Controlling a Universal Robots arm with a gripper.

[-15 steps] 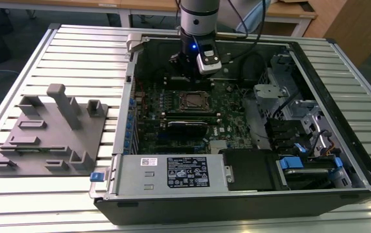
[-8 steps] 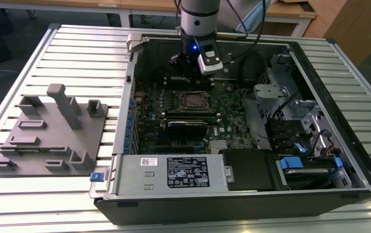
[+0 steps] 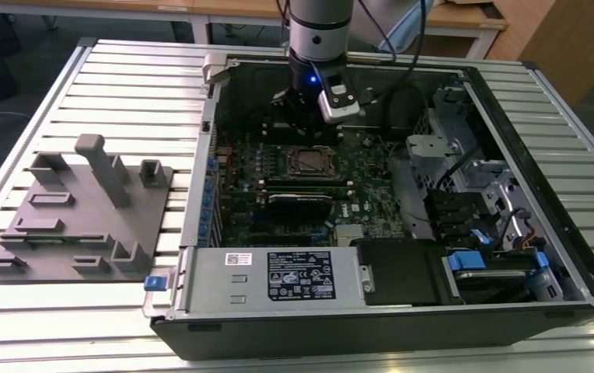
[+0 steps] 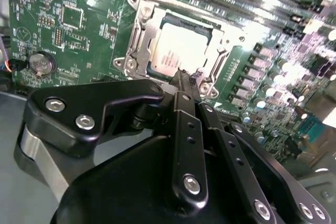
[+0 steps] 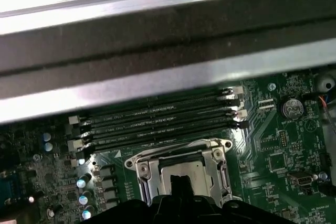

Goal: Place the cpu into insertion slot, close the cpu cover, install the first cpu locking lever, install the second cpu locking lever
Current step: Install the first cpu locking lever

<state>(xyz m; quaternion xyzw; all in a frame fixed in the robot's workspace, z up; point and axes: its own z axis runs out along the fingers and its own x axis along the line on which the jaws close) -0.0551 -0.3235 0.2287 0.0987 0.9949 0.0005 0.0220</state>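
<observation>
The gripper [image 4: 182, 80] hangs just above the far edge of the insertion slot [image 4: 181, 48] on the green motherboard [image 4: 79, 19], inside the open computer case [image 3: 546, 233] on the slatted table [image 3: 120, 70]. In the second wrist view its jaws look drawn together into one narrow tip with nothing between them. The cpu [image 4: 178, 51] already lies in the slot, its pale metal top showing through the window of the cpu cover [image 4: 144, 35], which appears to lie down around it.

The risks, as a judgement: the tip sits very near the chip and the socket frame, so a slightly off descent could scrape the cpu's lid or catch the cover's edge; a lever pushed from a poor angle could slip off the narrow tip.

The locking levers are hard to make out against the bright metal frame, and whether either is hooked cannot be told. In the first wrist view the gripper body hides the socket's near side.
</observation>
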